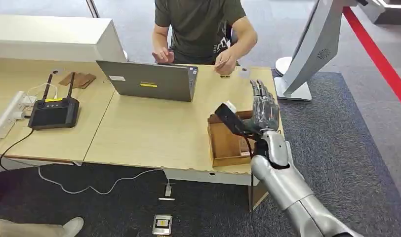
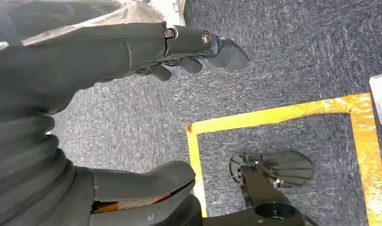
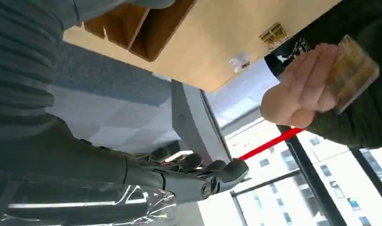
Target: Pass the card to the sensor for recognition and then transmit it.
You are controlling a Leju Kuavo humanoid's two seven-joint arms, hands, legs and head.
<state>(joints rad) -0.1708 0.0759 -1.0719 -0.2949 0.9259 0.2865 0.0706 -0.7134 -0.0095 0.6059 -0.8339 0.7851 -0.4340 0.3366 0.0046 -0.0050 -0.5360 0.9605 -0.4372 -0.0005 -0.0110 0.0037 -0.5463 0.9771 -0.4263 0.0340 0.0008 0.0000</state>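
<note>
A person seated behind the laptop holds the card [image 3: 351, 73] in a hand [image 1: 225, 61] over the table's far edge. On the table close to that hand lie a small white square pad [image 1: 244, 73] and a yellow tag [image 1: 225, 76]. My right hand [image 1: 263, 106] is raised above the wooden box [image 1: 223, 148] at the table's right end, fingers stretched out and apart [image 3: 198, 176], holding nothing. The card is well clear of it. My left hand [image 2: 179, 47] hangs over the grey carpet, fingers loosely spread and empty.
A grey laptop [image 1: 151, 79] stands at the table's back middle. A black controller with two antennas [image 1: 54, 112] and a white power strip [image 1: 11, 114] lie at the left. A white kiosk stand [image 1: 312, 49] rises right of the table. Yellow tape [image 2: 278, 115] marks the carpet.
</note>
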